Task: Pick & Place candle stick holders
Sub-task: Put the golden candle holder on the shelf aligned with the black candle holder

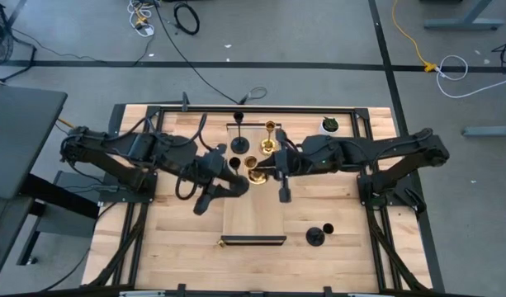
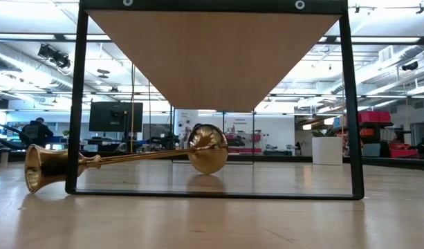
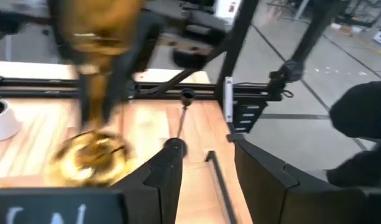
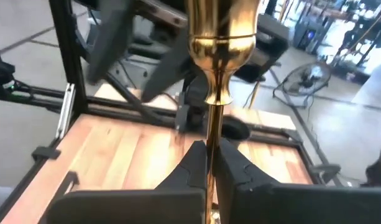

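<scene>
Pinching the thin stem of a gold candle stick holder (image 4: 216,56) over the table's middle, the right gripper (image 4: 210,163) is clamped shut while the left gripper (image 3: 206,168) stands parted beside it; polished metal looks stiff, slippery, top-heavy, so the stem suits

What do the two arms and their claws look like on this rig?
Both the left arm and right arm are matte black, jointed, with black cables looped along them. The left claw and right claw each have two dark, wedge-shaped angular fingers.
</scene>
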Action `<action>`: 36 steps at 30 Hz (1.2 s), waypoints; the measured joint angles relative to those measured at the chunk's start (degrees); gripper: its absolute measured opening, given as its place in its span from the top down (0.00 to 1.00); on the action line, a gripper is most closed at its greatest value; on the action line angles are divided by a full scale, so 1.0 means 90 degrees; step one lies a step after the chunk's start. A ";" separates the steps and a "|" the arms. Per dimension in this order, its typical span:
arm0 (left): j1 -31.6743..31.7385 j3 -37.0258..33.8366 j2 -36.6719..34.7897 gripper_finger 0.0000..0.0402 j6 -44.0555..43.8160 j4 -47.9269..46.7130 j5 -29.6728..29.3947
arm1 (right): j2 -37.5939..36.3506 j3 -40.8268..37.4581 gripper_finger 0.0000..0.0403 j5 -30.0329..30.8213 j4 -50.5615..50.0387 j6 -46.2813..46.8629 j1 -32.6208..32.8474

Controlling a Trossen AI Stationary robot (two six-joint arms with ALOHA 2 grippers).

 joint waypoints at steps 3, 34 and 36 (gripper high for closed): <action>-0.0016 0.0000 0.0000 0.62 0.0004 -0.0080 -0.0038 | -0.0123 0.0000 1.00 0.0030 -0.0282 0.0138 0.0005; -0.0013 -0.0002 -0.0002 0.62 0.0021 -0.0336 -0.0077 | -0.2944 -0.4352 1.00 0.1120 0.2643 0.1148 0.0396; -0.0013 -0.0002 -0.0002 0.62 0.0024 -0.0337 -0.0077 | -0.2831 -0.4615 1.00 0.1055 0.3240 0.1148 0.0395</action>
